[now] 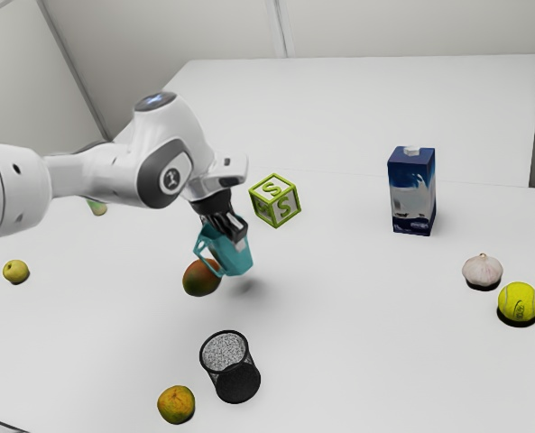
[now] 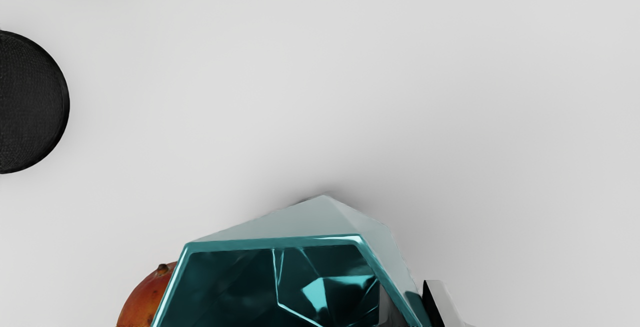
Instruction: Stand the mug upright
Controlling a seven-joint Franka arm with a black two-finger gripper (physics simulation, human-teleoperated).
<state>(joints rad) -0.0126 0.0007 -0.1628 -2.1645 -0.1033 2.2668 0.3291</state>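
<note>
Both views are bright, with soft and even light. On the white table (image 1: 366,361), a faint shadow lies near the mug (image 1: 235,256); the wrist view shows shiny reflections inside it.

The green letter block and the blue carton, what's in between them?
Just bare white table lies between the letter block and the blue carton; the exterior view shows that.

White table (image 1: 357,343) bears, toward ext. view's right, upright blue carton (image 1: 412,194) & garlic bulb (image 1: 482,271) beside tennis ball (image 1: 519,301). Green-edged letter cube (image 1: 275,200) & mango (image 1: 199,279) sit nr. ctr.; blk. mesh cup (image 1: 235,377) is near yellow-orange fruit (image 1: 176,404). Small yellow fruit (image 1: 15,271) lies at ext. view's left, w/ greenish item (image 1: 98,208) farther back, partly hidden, ID unclear.
</note>
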